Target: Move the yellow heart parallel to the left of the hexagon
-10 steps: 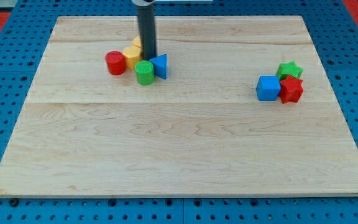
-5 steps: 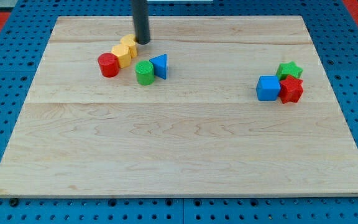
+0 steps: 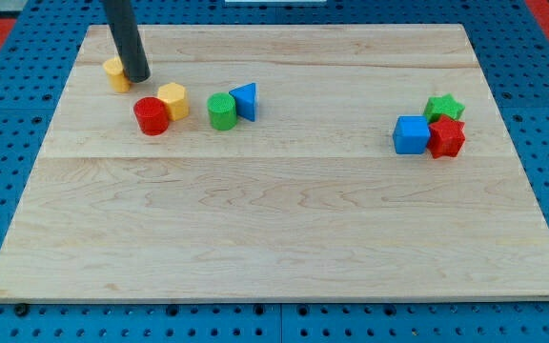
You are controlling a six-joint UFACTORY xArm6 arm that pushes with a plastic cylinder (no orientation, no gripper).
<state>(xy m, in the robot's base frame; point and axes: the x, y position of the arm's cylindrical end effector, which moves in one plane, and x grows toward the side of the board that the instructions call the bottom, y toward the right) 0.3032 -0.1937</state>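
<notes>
The yellow heart [image 3: 115,72] lies near the board's top left, partly hidden behind my rod. My tip [image 3: 137,78] touches its right side. The yellow hexagon [image 3: 172,100] sits lower and to the right, touching the red cylinder [image 3: 151,115] at its lower left. The heart is up and to the left of the hexagon, apart from it.
A green cylinder [image 3: 222,110] and a blue triangle [image 3: 246,101] touch each other right of the hexagon. At the view's right, a blue cube [image 3: 412,134], a red star-like block [image 3: 446,137] and a green star [image 3: 443,108] cluster together. The wooden board [image 3: 274,238] lies on a blue pegboard.
My tip has swept left, pushing the yellow heart away from the hexagon toward the board's top left. The hexagon and red cylinder have shifted left and slightly down.
</notes>
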